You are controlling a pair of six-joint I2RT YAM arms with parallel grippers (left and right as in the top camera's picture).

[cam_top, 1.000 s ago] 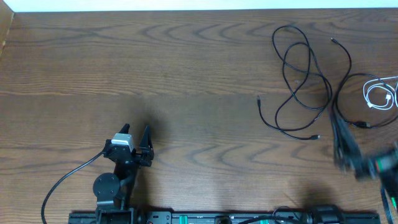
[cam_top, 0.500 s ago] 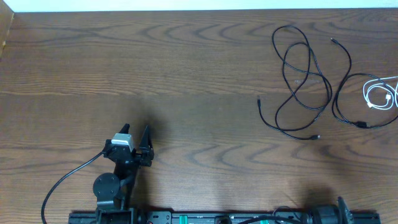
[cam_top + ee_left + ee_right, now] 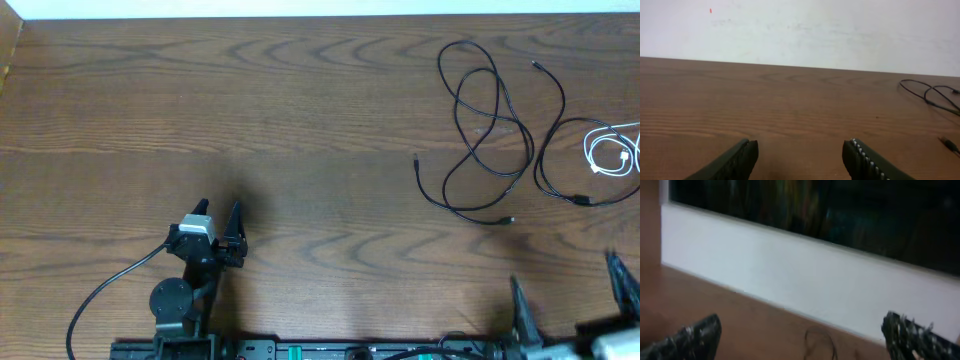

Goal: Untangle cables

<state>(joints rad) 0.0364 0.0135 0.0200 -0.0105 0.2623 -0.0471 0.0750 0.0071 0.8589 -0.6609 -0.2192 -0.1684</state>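
Two thin black cords (image 3: 497, 95) and one short white cord (image 3: 592, 152) lay at the upper right of the frame. The left gripper (image 3: 220, 207), lower left, and the right gripper (image 3: 563, 272), lower right, stood with jaws apart, holding nothing.

Dark brown wood grain on the surface (image 3: 300, 120), smooth, with a soft satin sheen. On the thin black cables (image 3: 497, 95), what looks like smooth rubbery sheathing, faintly glossy. On the white cable (image 3: 590, 150), a smooth plastic jacket. Matt black plastic on the left gripper (image 3: 220, 205), one of its jaws ribbed along the inner face in the left wrist view. Similar dull black on the right gripper (image 3: 562, 272), too blurred for detail. Flat matt white on the wall (image 3: 800, 30).
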